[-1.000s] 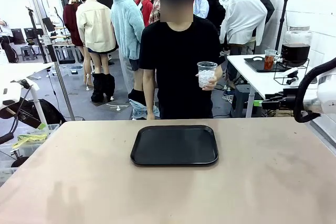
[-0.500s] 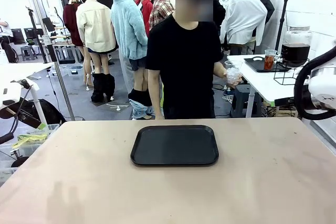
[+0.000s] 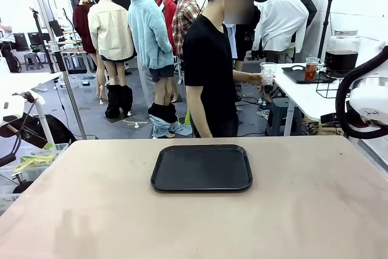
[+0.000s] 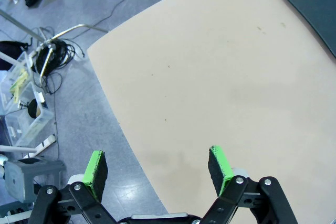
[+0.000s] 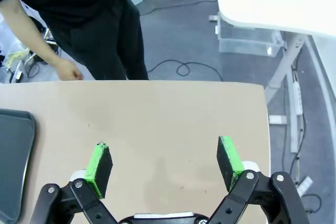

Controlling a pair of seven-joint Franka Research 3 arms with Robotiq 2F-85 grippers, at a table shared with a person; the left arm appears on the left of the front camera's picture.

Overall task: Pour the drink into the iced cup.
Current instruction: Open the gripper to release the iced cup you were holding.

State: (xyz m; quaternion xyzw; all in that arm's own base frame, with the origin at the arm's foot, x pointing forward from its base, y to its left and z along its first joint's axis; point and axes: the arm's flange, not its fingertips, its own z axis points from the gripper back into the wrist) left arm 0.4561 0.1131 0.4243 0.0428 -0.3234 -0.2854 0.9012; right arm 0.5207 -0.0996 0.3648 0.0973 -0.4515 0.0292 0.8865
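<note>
Front view first: the person (image 3: 209, 71) has turned side-on since a second ago, when they faced the desk (image 3: 194, 210) with the iced cup raised at chest height. Now the iced cup (image 3: 267, 72) is held out in the person's hand (image 3: 257, 79) toward the side desk (image 3: 309, 92) at the right, where the drink stands: a small cup of amber-red drink (image 3: 311, 69) on a dark tray, and a big jar of near-black liquid (image 3: 341, 53) just behind it. My judgement is that the cup is being taken over to the drink for pouring, so the pour has not begun and the robot has no part to play yet. The black tray (image 3: 202, 167) in the middle of the near desk lies bare, as it did before.

Going left to right with the arms: the left hand (image 4: 157, 167) is spread wide above the desk's left edge (floor and cables below on one side), its green pads (image 4: 96, 166) gripping nothing and touching nothing. A corner of the black tray shows at the upper right of that view. The right hand (image 5: 165, 163) is equally wide apart over the desk's far right corner, empty, with the person's other arm hanging just beyond the desk edge.
</note>
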